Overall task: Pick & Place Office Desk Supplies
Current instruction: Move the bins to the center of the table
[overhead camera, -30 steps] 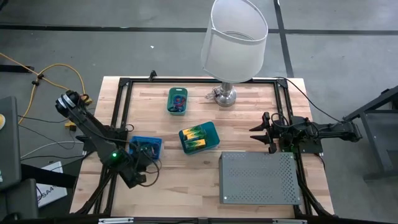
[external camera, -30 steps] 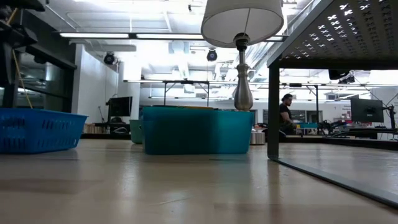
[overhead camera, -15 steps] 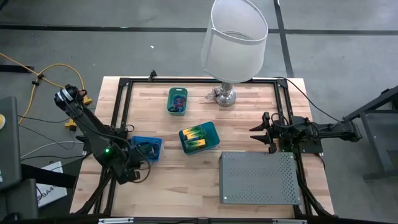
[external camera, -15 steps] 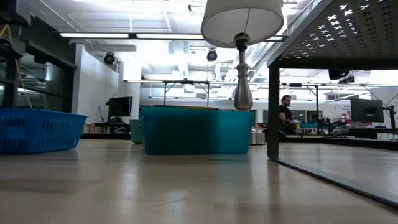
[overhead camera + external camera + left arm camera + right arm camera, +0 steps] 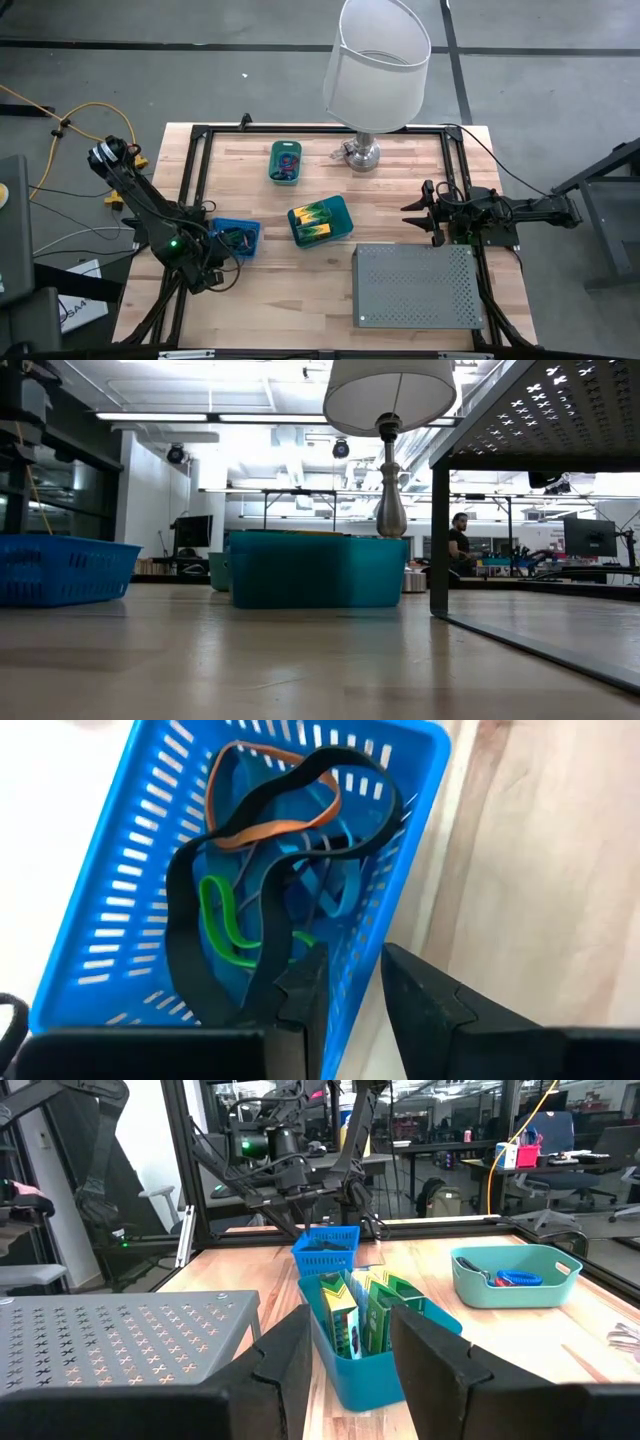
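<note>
A blue slotted basket [image 5: 236, 237] [image 5: 250, 870] holds black, orange, green and blue rubber-band loops [image 5: 270, 860]. My left gripper [image 5: 210, 272] [image 5: 352, 975] hovers over the basket's near-left corner, pointing steeply down. Its fingers stand a narrow gap apart with the basket's rim between them. A small green tray [image 5: 285, 162] holds blue and red loops. A teal bin [image 5: 322, 221] [image 5: 365, 1325] holds yellow-and-green blocks. My right gripper [image 5: 415, 212] [image 5: 350, 1350] waits open and level at the table's right side.
A white-shaded lamp [image 5: 376, 60] stands on its chrome base [image 5: 362, 155] at the far middle. A grey perforated box [image 5: 415, 285] fills the near right. Bare wood lies between the blue basket and the box. A person [image 5: 460, 545] sits far off in the room.
My left gripper has moved toward the table's left edge and sunk a little beside the blue basket, turning a little. The basket and bins have stayed put.
</note>
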### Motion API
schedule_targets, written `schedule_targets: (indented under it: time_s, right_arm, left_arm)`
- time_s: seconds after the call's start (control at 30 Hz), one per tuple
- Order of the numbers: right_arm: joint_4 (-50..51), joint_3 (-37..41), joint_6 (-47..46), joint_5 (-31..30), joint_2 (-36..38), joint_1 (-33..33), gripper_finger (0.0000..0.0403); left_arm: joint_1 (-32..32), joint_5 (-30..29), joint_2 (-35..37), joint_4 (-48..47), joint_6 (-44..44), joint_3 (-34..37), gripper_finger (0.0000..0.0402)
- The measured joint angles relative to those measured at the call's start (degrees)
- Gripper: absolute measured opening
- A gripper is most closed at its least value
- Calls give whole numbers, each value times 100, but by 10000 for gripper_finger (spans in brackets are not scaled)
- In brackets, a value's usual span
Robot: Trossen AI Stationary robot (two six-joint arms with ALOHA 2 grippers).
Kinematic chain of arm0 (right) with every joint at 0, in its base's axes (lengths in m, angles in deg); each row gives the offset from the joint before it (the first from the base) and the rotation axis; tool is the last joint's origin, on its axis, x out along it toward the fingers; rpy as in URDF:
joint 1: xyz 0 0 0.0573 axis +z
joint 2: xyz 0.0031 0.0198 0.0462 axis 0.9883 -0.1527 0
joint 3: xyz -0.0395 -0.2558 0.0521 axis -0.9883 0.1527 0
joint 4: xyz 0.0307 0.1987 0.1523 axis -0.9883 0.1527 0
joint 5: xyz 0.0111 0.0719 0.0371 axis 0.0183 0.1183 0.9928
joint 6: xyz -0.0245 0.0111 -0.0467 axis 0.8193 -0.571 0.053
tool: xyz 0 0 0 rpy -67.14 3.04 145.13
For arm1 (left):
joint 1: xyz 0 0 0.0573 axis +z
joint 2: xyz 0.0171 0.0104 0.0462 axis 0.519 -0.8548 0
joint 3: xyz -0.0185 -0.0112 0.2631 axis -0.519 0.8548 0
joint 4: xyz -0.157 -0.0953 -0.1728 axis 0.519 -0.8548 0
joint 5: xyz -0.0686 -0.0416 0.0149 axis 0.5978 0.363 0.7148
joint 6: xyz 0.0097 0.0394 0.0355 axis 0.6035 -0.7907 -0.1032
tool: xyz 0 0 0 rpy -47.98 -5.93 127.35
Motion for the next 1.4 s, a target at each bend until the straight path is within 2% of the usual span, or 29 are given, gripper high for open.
schedule_targets:
  time_s: [0.63, 0.73, 0.97, 1.07, 1.23, 1.4]
  right_arm:
    - [0, 0, 0, 2, 0, 0, 126]
    - [0, 1, 0, 0, 0, 0, 126]
    - [0, 2, 0, 2, 0, 0, 126]
    - [0, 2, 0, 2, 0, -2, 126]
    - [0, 0, 0, 0, 0, -2, 126]
    - [0, 1, 0, 1, 0, -2, 126]
  left_arm:
    - [70, 99, -3, 178, 111, 257, 85]
    - [159, 209, -3, 198, 111, 257, 73]
    - [308, 290, -3, 281, 101, 257, 12]
    - [380, 331, -3, 346, 73, 257, 9]
    - [505, 444, -3, 679, 68, 257, 8]
    - [646, 636, -136, 1568, -173, 257, 7]
